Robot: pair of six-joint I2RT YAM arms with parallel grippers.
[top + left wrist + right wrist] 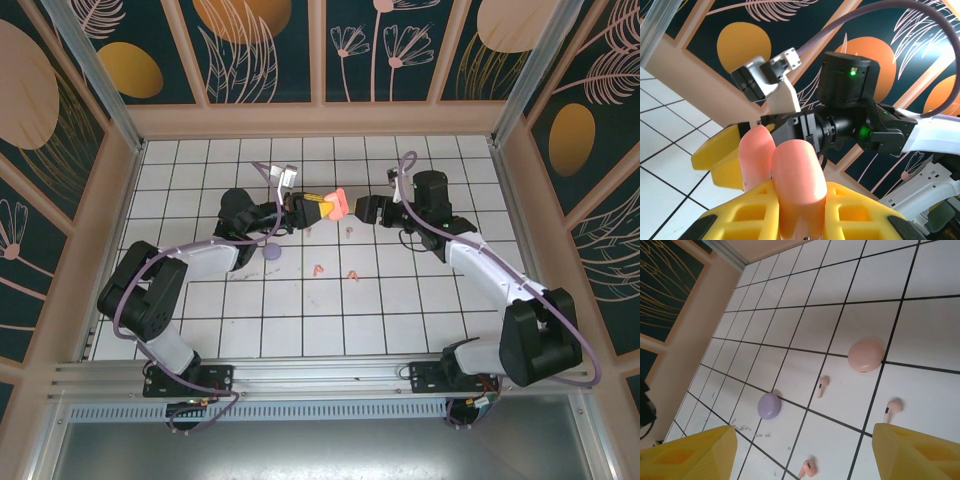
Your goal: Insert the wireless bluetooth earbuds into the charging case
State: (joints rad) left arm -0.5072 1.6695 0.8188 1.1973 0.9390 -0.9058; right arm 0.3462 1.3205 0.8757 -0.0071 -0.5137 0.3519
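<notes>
My left gripper (322, 206) (800, 205) is shut on a coral-orange charging case (336, 204) (796, 175) and holds it above the tiles. The case's two rounded halves stick out past the yellow fingers (745, 212). My right gripper (363, 210) (804, 435) faces it from the right, open, with nothing between its fingers. One of its yellow fingers (722, 155) stands beside the case; whether they touch I cannot tell. On the floor lie two pale pink earbuds (822, 386) (892, 409) and two coral earbuds. The coral earbuds (318, 268) (352, 274) lie nearer the arms' bases.
A lilac case (271, 254) (769, 406) and a pale pink case (866, 355), both closed, rest on the white tiled floor (400, 300). Peach walls (110, 230) enclose the floor on three sides. The right arm's black wrist (850, 115) looms close to the held case.
</notes>
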